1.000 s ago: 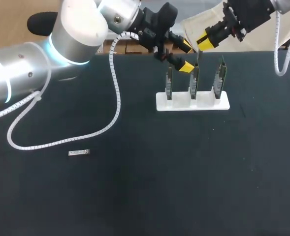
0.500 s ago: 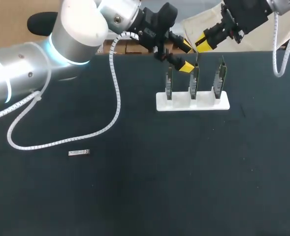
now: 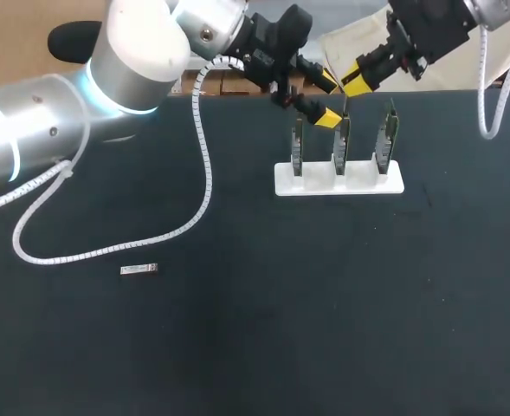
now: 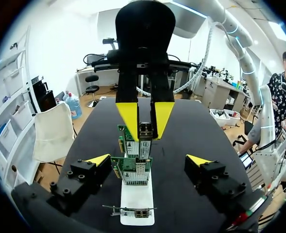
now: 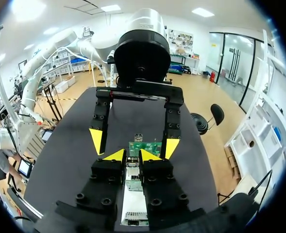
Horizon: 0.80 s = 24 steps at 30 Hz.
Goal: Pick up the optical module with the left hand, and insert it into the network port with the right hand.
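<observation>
At the table's left side, a small silver rectangular module [image 3: 139, 269] lies loose on the black table [image 3: 324, 303], well apart from the work. Near it runs a white coiled cable [image 3: 204, 173] hanging from the left arm; any wide swing of that arm could drag the cable across the loose piece.

Toward the middle, the left fingers [image 4: 99, 159] stand wide apart and hold nothing. In the left wrist view they sit either side of the white 3-slot rack [image 3: 338, 179] and its upright green circuit cards [image 3: 297, 147]. The right fingers [image 5: 116, 155] are clamped on the grey metal optical module [image 4: 145, 138], which hangs just over the middle card [image 3: 342, 143].

The main risk, as I judge it, is crowding: both arms' yellow tips are very close together above the rack, so a small sideways correction could knock one against the other.

The port itself is hard to make out. A skewed approach could jam the module on the card's edge, twist it in the grip, or lever the card over and push the rack along the table.
</observation>
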Available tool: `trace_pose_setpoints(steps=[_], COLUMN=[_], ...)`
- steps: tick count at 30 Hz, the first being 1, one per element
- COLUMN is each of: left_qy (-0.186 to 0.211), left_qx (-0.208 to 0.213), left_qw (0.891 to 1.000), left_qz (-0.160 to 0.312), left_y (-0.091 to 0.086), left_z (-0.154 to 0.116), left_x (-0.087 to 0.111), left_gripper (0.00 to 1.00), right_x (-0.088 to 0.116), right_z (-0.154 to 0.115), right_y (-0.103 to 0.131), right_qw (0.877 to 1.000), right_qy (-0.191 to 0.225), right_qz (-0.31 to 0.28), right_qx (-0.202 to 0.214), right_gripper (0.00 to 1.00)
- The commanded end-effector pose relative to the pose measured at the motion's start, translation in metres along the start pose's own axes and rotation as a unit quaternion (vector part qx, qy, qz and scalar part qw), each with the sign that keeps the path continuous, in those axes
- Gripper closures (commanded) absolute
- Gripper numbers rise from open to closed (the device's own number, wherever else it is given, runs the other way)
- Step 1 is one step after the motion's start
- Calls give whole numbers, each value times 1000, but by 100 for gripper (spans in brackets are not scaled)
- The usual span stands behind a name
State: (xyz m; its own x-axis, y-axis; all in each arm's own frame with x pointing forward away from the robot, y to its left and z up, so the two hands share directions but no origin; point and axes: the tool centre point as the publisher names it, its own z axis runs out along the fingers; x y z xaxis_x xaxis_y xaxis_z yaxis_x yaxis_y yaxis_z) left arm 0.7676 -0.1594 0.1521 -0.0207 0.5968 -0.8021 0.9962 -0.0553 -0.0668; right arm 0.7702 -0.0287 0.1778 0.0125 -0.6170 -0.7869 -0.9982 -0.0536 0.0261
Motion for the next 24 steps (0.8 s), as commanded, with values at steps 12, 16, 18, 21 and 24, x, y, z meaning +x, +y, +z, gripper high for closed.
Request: trace_pose_setpoints(steps=[12, 16, 18, 21, 24], left_qy=[3, 3, 3, 3, 3], left_qx=[2, 2, 2, 2, 2], left_qw=[1000, 1000, 1000, 1000, 1000], left_qz=[-1, -1, -1, -1, -1], left_y=[2, 2, 2, 2, 2], left_z=[0, 0, 0, 0, 0], left_x=[-1, -1, -1, -1, -1], left_gripper=[0, 0, 0, 0, 0], right_x=[2, 3, 2, 3, 3], right_z=[1, 1, 1, 1, 2], right_y=[-3, -3, -3, -3, -3], right_qw=[1000, 1000, 1000, 1000, 1000], right_qy=[3, 2, 2, 1, 3], right_qz=[0, 0, -1, -1, 0], right_qx=[-3, -2, -2, -3, -4], right_gripper=[100, 100, 100, 100, 100])
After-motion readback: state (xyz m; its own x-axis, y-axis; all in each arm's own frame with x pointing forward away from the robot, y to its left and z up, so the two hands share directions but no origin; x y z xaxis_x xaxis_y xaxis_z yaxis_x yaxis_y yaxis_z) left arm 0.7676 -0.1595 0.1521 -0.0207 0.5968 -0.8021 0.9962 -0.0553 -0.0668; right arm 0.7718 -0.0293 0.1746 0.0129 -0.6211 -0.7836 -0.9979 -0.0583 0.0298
